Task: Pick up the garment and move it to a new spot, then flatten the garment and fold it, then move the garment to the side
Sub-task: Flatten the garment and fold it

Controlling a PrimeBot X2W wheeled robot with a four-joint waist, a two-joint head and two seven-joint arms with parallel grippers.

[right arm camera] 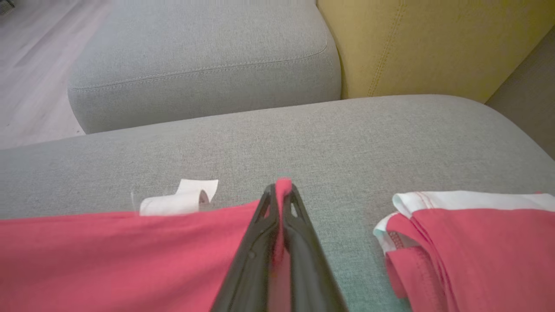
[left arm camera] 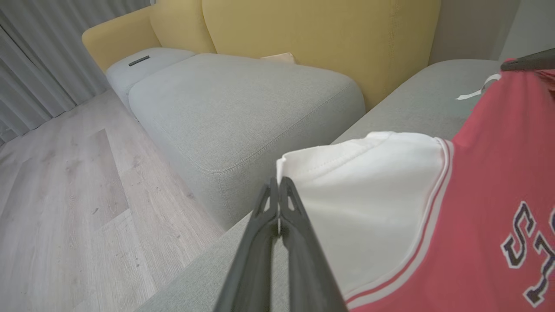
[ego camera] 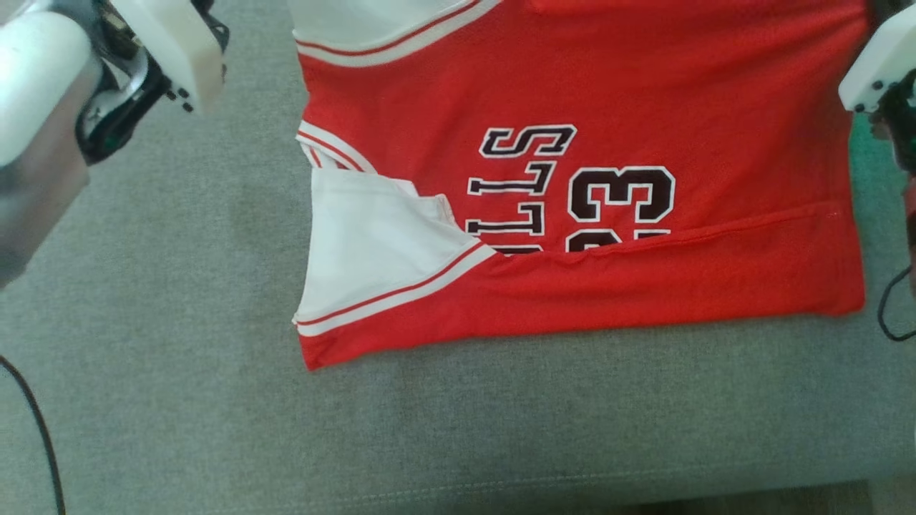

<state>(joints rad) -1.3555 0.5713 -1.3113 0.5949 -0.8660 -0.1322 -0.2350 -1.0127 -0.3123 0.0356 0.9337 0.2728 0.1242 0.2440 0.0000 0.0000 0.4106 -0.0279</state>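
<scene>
The garment [ego camera: 608,93] is a red jersey with white trim and dark lettering, spread on the grey sofa seat [ego camera: 179,400]. Its near edge is folded over the lettering. In the left wrist view my left gripper [left arm camera: 278,184] is shut, pinching the corner of the white panel of the garment [left arm camera: 368,190]. In the right wrist view my right gripper [right arm camera: 282,190] is shut on a red edge of the garment [right arm camera: 108,255], and a bit of red cloth pokes out past the tips. My left arm [ego camera: 164,50] hangs at the jersey's left, my right arm [ego camera: 876,64] at its right.
A second grey seat cushion [left arm camera: 243,99] and the yellow sofa back [left arm camera: 303,26] lie beyond the garment. Wooden floor [left arm camera: 65,182] runs beside the sofa. Black cables [ego camera: 36,422] hang at both sides. A white label [right arm camera: 182,199] curls off the garment's edge.
</scene>
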